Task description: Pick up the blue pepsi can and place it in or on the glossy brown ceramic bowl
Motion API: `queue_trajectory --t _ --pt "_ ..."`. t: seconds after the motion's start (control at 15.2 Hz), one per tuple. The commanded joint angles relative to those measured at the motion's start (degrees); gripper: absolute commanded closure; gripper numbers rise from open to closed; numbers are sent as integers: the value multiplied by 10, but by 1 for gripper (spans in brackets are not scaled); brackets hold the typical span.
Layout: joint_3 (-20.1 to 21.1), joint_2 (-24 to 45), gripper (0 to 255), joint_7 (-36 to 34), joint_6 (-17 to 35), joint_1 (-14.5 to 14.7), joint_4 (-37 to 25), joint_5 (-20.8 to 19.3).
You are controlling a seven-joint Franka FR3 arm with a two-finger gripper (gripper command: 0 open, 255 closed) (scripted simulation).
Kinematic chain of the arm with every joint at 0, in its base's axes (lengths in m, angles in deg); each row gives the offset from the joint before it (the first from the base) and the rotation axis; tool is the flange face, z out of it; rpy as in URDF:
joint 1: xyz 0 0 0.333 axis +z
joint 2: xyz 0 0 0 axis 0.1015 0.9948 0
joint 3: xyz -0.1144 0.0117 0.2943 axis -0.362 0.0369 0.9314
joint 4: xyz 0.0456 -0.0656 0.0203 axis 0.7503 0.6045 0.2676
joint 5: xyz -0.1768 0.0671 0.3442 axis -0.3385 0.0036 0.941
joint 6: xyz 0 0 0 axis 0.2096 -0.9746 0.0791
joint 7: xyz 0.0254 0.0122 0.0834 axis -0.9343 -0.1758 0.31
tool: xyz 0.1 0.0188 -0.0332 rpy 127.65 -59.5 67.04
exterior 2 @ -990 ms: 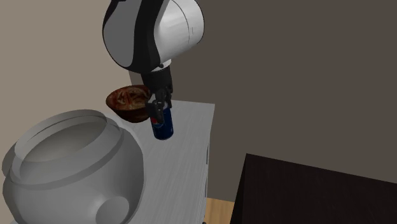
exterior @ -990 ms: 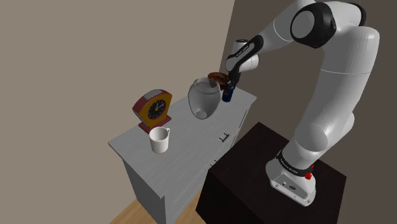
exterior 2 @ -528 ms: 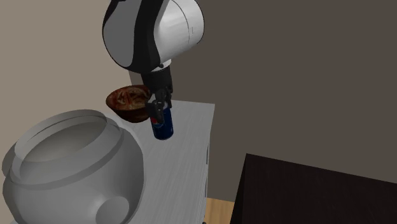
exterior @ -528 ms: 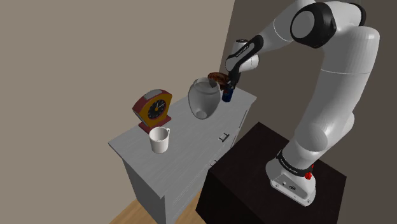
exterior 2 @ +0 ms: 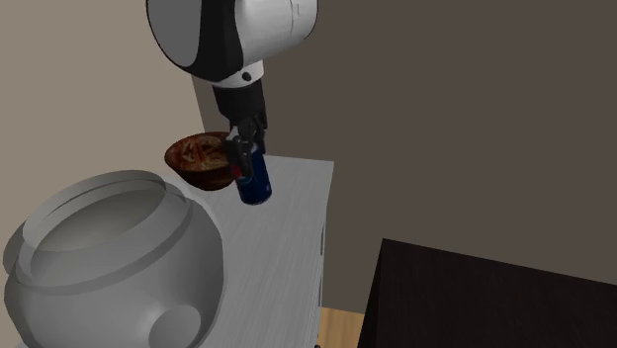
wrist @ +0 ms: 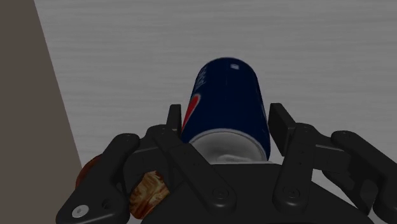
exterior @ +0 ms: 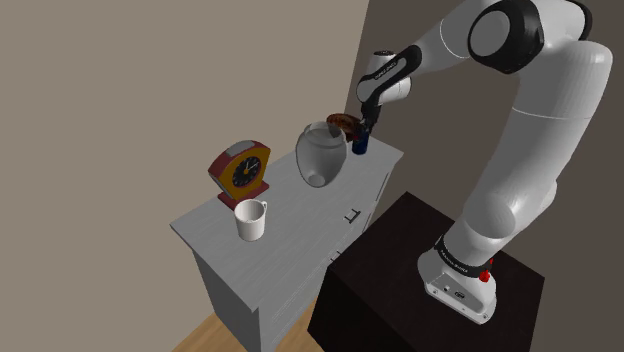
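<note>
Blue with a red-and-white logo, the can (wrist: 226, 108) sits clamped between my fingers (wrist: 280, 124), one on each side near its silver top end. My gripper (wrist: 227, 121) is closed on it, pads tight to the can wall. From the shoulder view the can (exterior: 361, 143) hangs under my gripper (exterior: 364, 127) at the far end of the grey cabinet (exterior: 290, 215). In the second exterior view the can (exterior 2: 255, 179) is tilted a little below my gripper (exterior 2: 244, 148). It looks just clear of the cabinet top (exterior 2: 287, 232), but I can't be sure from this angle.

The bowl (exterior 2: 198, 158), glossy brown with a mottled pattern inside, stands on the cabinet just beside the can, on the second exterior view's left. In the shoulder view the bowl (exterior: 342, 122) is near the wall, just behind my gripper. A brown bit of it (wrist: 149, 188) peeks past my hand in the wrist view, over the grey top (wrist: 159, 51).

A grey round jar (exterior: 321, 155), wide-mouthed, stands near the bowl and looms large in the second exterior view (exterior 2: 99, 257). Further along the cabinet are a red and yellow clock (exterior: 241, 170) and a white mug (exterior: 251, 219). My black stand (exterior: 400, 270) is beside the cabinet.
</note>
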Motion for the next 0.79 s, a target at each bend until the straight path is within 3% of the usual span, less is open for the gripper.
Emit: queue_trajectory --t 0.0,0.73 --pt "-1 -14 255 -1 -14 2 -1 -3" --pt "-4 -68 255 -2 -92 6 -25 -13"
